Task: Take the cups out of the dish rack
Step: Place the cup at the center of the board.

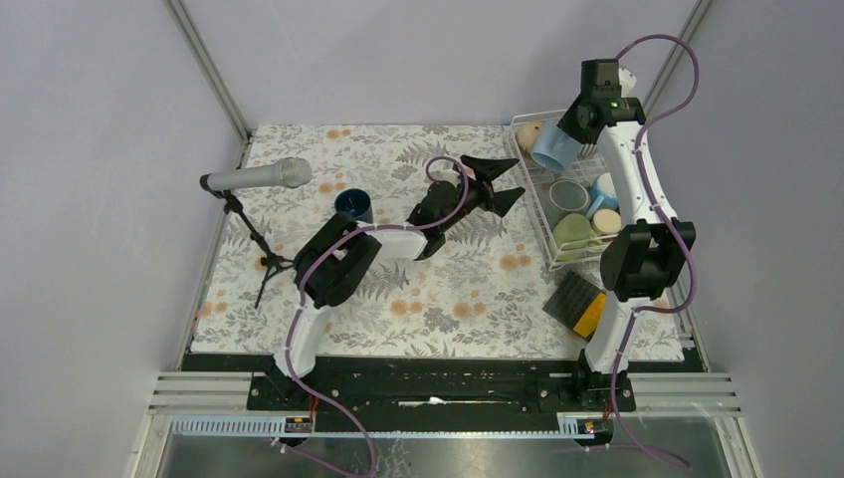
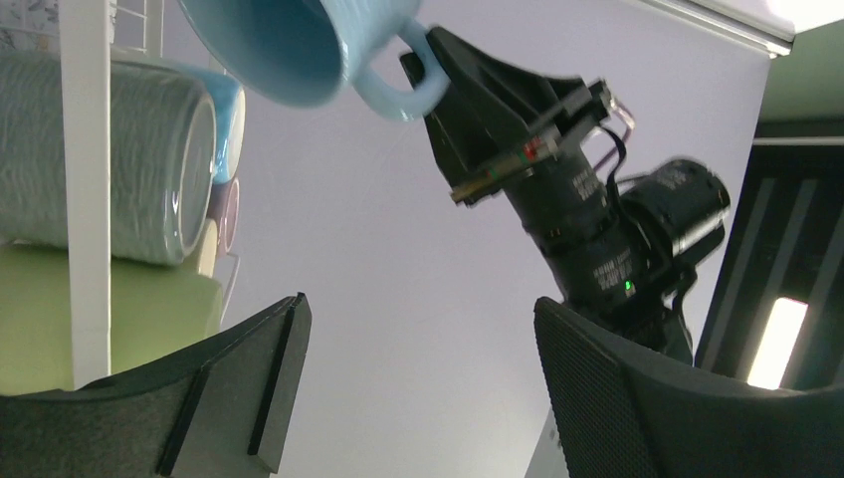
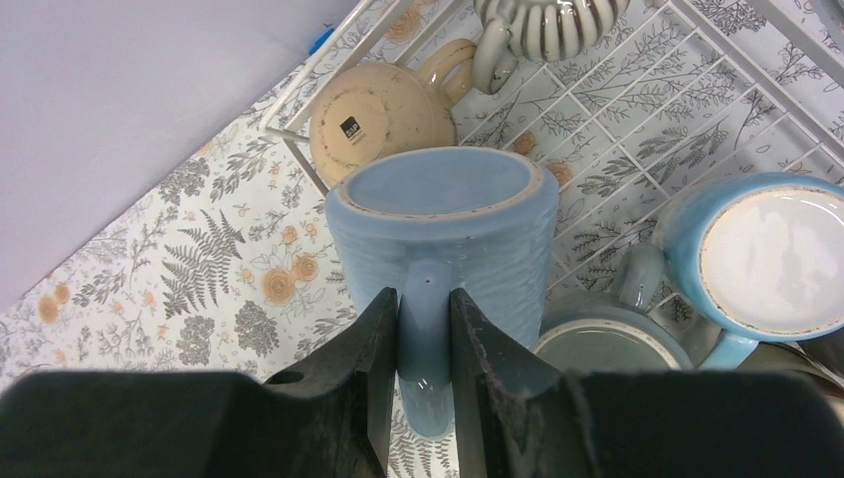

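Note:
My right gripper [image 1: 577, 134] [image 3: 423, 294] is shut on the handle of a light blue cup [image 1: 552, 147] [image 3: 443, 224], which hangs above the far end of the white wire dish rack [image 1: 531, 194]. In the rack lie a tan cup [image 3: 383, 110], a striped cup [image 3: 547, 25], a blue cup with a white underside [image 3: 766, 259], a grey cup [image 1: 569, 194] and a green cup [image 1: 569, 231]. The left gripper [image 1: 520, 176] [image 2: 418, 329] is open and holds nothing, just left of the rack, pointing at it. A dark blue cup [image 1: 353, 206] stands upright on the floral cloth.
A microphone [image 1: 257, 177] on a small tripod stands at the cloth's left side. A black-and-orange pad [image 1: 577, 304] lies in front of the rack near the right arm's base. Grey walls close off the back and both sides.

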Robot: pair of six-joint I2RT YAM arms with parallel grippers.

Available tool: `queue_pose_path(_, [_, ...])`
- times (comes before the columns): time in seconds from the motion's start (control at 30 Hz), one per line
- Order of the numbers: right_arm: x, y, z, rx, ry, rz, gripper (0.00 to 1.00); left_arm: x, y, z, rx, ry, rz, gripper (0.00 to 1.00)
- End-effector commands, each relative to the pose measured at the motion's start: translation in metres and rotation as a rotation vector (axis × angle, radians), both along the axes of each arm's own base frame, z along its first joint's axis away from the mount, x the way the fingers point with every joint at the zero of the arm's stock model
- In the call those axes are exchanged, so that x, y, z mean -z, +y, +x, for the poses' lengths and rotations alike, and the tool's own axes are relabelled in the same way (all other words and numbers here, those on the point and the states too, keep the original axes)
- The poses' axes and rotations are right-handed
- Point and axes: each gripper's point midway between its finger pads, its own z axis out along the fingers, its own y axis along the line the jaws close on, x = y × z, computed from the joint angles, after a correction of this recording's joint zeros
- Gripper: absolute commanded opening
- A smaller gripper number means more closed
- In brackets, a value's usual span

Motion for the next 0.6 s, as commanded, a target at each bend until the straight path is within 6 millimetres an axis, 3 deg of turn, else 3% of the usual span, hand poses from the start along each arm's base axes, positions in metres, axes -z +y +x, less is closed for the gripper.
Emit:
queue_pose_path(0.0, [-0.087, 0.01, 0.002, -0.035, -0.258, 0.065, 0.0, -0.026, -0.007, 0.021, 0.001, 0.002, -0.082, 0.85])
queue_pose_path(0.33, [-0.08, 0.021, -0.009, -0.076, -0.266, 0.114, 0.0, -0.018, -0.012, 0.056, -0.026, 0.053, -0.096, 0.76])
queue_pose_path(0.57, [-0.078, 0.028, -0.01, -0.091, -0.266, 0.132, 0.0, -0.01, -0.017, 0.064, -0.025, 0.083, -0.095, 0.72])
